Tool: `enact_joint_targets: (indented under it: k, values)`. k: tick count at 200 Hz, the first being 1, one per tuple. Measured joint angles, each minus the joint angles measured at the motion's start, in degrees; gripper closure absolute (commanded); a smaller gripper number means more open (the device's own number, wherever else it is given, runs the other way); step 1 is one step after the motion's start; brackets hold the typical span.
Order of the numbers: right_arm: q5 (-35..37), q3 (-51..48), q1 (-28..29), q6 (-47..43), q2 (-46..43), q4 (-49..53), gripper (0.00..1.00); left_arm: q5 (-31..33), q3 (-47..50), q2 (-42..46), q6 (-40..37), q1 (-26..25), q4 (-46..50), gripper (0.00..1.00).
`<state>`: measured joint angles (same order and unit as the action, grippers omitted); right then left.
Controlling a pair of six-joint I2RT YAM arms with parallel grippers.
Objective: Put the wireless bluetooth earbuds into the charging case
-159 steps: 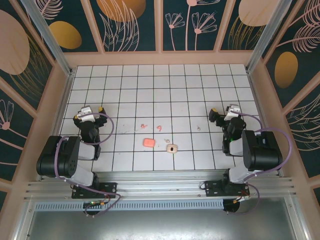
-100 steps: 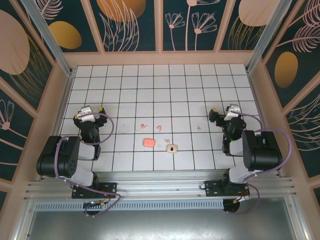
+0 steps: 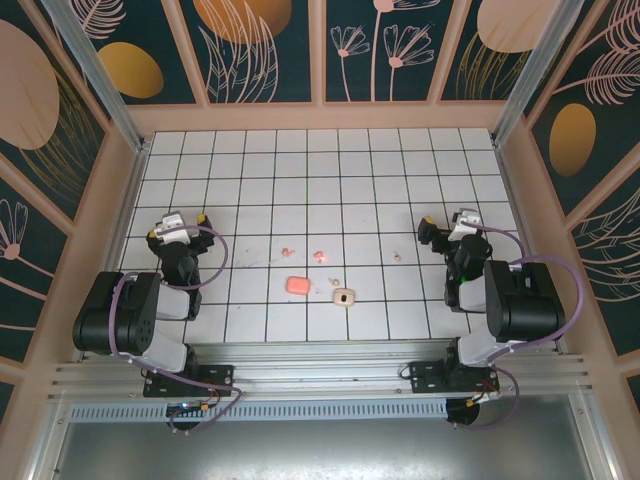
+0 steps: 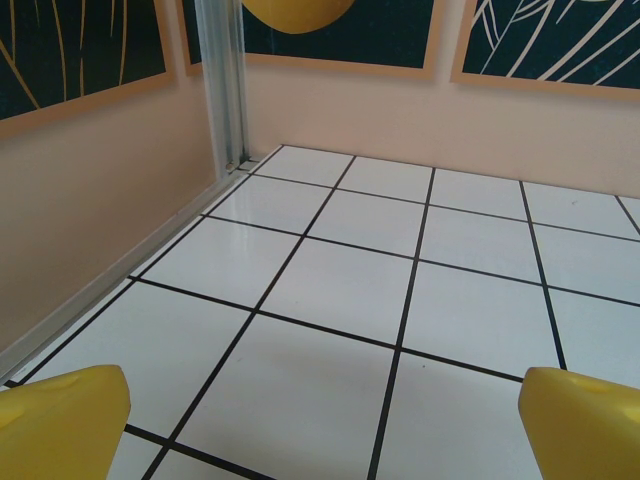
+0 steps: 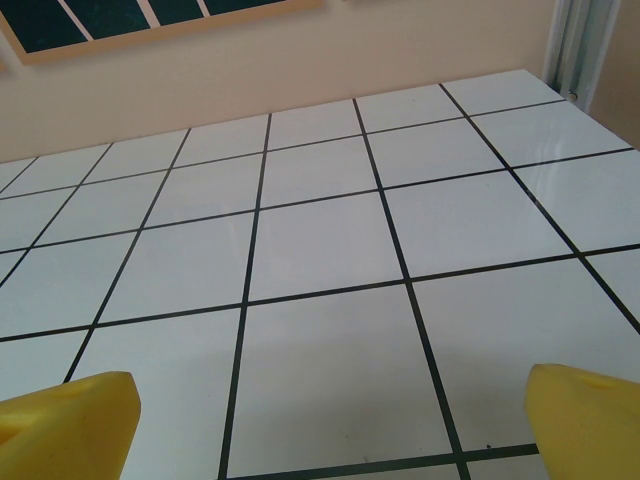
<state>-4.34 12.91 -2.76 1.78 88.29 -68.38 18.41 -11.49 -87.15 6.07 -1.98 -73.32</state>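
Note:
Two tiny pink earbuds (image 3: 289, 250) (image 3: 320, 255) lie on the white tiled floor near the middle. A whitish earbud (image 3: 397, 257) lies further right, and another (image 3: 333, 284) rests close to the beige charging case (image 3: 345, 295). A salmon case (image 3: 297, 285) sits just left of the beige one. My left gripper (image 3: 178, 224) (image 4: 325, 430) stands open at the left, well clear of the buds, nothing between its yellow fingertips (image 4: 65, 420). My right gripper (image 3: 452, 222) (image 5: 330, 430) is open at the right with bare tiles between its fingertips (image 5: 585, 415).
Peach walls (image 3: 320, 118) with an aluminium post (image 4: 225, 85) in the far left corner enclose the tiled floor (image 3: 320, 180). Both arm bases sit on the rail (image 3: 320, 375) at the near edge.

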Motion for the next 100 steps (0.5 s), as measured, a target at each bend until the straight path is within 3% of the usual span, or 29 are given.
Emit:
enact_joint_targets:
  k: [100]
  values:
    - [-0.26,0.28,0.0,-0.26,-0.09,0.66,0.01,0.0,0.0,0.0,0.0,0.0,-0.02,0.01]
